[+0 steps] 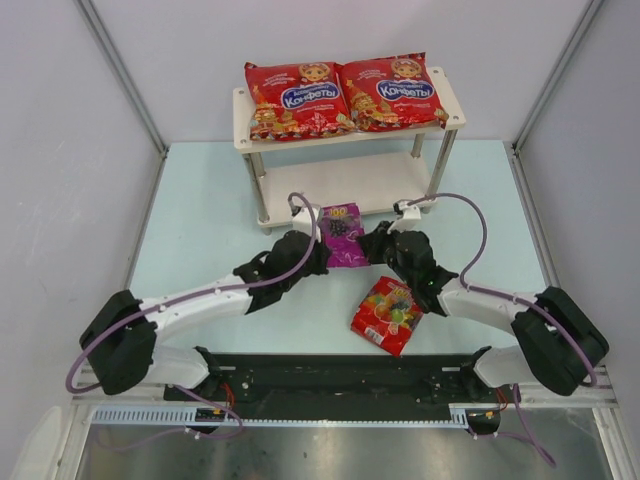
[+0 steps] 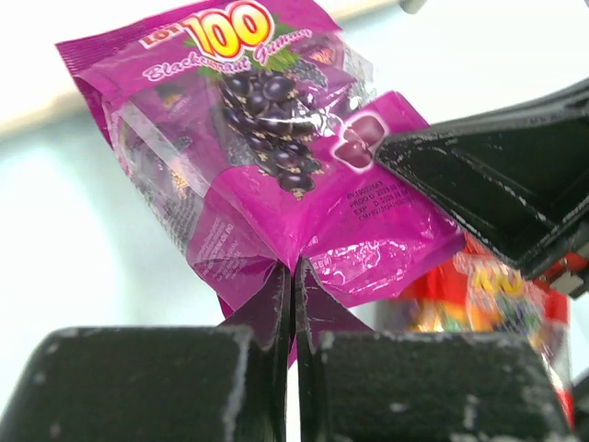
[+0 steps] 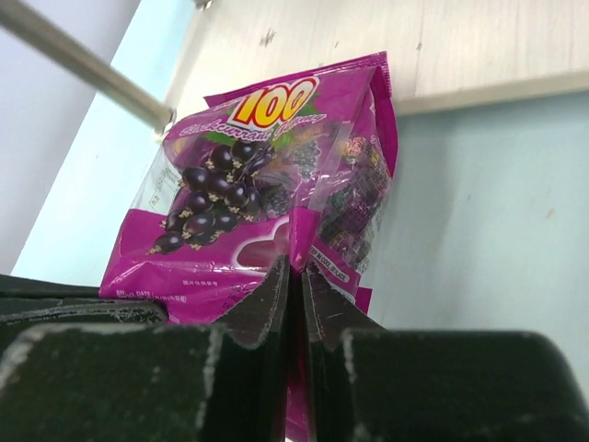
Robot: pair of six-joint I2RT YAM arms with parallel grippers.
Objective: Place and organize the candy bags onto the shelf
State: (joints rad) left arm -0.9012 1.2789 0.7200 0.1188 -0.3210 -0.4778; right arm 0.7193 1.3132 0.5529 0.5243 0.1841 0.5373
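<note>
Top external view is showing left gripper (image 1: 318,250) and right gripper (image 1: 372,243) both clamping shut on the purple bag (image 1: 343,232) between them. The placing step is seemingly running, likely needing a joint push forward onto the shelf (image 1: 340,185) ahead.

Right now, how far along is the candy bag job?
Done: two large red bags lie side by side on the shelf's top board. In hand: the left gripper and right gripper both pinch the purple bag near the lower board. Remaining: that bag and the small red bag on the table.
</note>
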